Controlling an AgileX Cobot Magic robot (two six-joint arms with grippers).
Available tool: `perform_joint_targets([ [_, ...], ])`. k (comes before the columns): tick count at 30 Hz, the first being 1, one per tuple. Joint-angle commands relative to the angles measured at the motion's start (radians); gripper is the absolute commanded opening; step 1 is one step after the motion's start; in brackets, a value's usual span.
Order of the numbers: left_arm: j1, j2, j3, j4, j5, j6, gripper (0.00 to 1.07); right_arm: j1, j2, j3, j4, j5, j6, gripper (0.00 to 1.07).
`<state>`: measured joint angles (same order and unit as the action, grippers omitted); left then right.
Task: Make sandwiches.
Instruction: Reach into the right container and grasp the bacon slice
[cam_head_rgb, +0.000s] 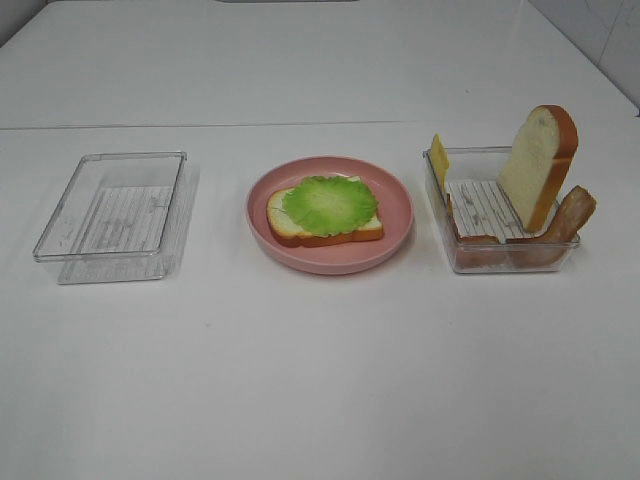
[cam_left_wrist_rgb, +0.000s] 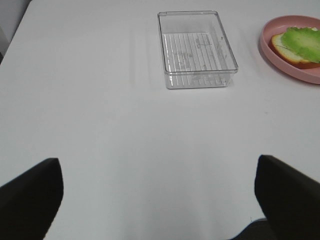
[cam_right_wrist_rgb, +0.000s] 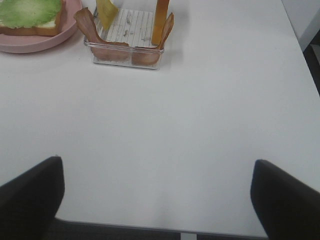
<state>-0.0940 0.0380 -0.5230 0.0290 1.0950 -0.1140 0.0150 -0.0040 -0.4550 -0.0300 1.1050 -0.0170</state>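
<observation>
Left hand (cam_left_wrist_rgb: 157, 167) spread wide, right hand (cam_right_wrist_rgb: 156, 167) likewise

A white table (cam_head_rgb: 320, 390) carries three pieces in a row. In the middle sits a round pink plate (cam_head_rgb: 398, 214) with a raised rim. Well apart from it, on the left of the high view, lies a clear rectangular plastic container (cam_head_rgb: 112, 216) with a ribbed white floor, turned at a slight angle. Near the plate's other side stands a second clear plastic container (cam_head_rgb: 478, 208) with the same ribbed floor.

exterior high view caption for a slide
Lettuce on a slice on the plate; left box empty, right box holding bread, cheese, bacon.
</observation>
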Motion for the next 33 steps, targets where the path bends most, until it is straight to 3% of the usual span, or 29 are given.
perform_joint_targets([
  [1, 0.002, -0.005, 0.003, -0.011, -0.019, 0.003, 0.96, -0.003, -0.031, 0.001, 0.003, -0.004, -0.006, 0.99],
  [24, 0.002, -0.059, 0.000, -0.010, -0.023, 0.004, 0.96, -0.003, -0.027, 0.001, 0.003, -0.004, -0.006, 0.99],
  [28, 0.034, -0.060, 0.000, -0.008, -0.024, 0.004, 0.96, -0.003, -0.027, 0.001, 0.003, -0.004, -0.006, 0.99],
  [30, 0.105, -0.062, 0.000, -0.010, -0.024, 0.004, 0.96, -0.003, -0.027, 0.001, 0.003, -0.004, -0.006, 0.99],
  [33, 0.117, -0.063, 0.000, -0.009, -0.024, 0.004, 0.96, -0.003, -0.027, 0.001, 0.003, -0.004, -0.006, 0.99],
])
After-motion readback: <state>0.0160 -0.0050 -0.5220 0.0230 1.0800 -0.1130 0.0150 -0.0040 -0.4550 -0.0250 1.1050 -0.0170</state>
